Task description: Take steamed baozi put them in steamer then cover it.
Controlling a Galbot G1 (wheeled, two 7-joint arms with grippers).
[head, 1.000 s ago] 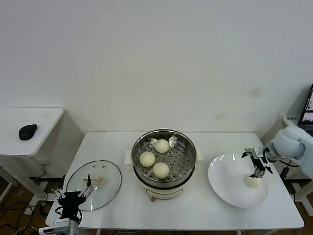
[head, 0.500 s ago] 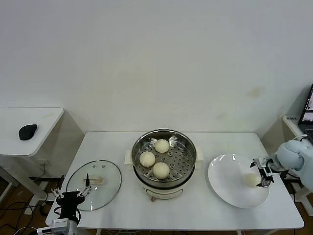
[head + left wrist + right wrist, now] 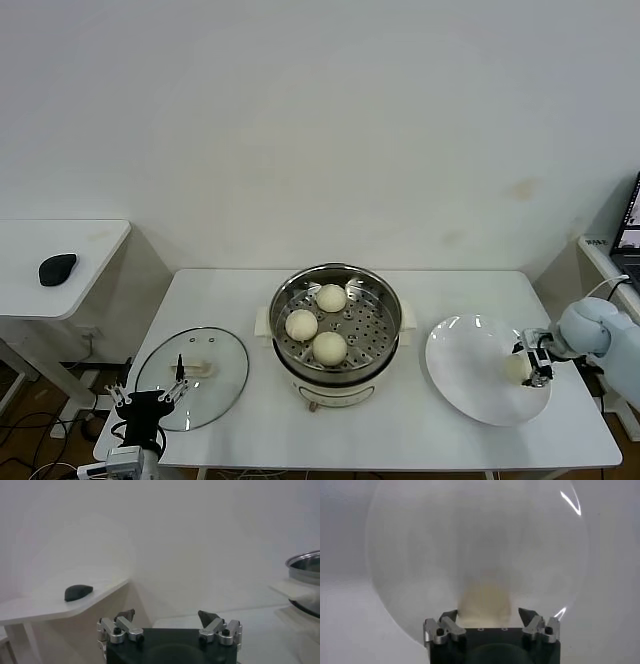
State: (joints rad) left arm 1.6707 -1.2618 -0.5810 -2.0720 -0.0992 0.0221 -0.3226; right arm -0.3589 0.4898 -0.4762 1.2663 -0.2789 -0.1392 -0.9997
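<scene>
Table [image 3: 400, 440]: white top fills the lower centre of the head view; bare strips along its front edge and behind the pot.
Side table [image 3: 60, 295]: at the left edge, apart from the main table, carrying a dark object [image 3: 57, 268].
Steamer [image 3: 335, 345]: lower centre, open, steel rim unobstructed all round; gaps to either side before the next item.
Cover [image 3: 192, 377]: lower left, flat on the table near the front left corner, handle up.
Plate [image 3: 460, 375]: lower right, its far rim close to the table's right edge.
Steamed baozi, three [image 3: 318, 323]: on the perforated tray, clustered left of centre; right half of the tray free.
Steamed baozi, fourth [image 3: 517, 367]: on the plate's right side.
Right gripper [image 3: 536, 366]: at the plate's right rim, fingers either side of the fourth bun; whether they clamp it, cannot tell.
Left gripper [image 3: 147, 402]: bottom left corner, just off the cover's front edge, fingers spread, nothing held.
</scene>
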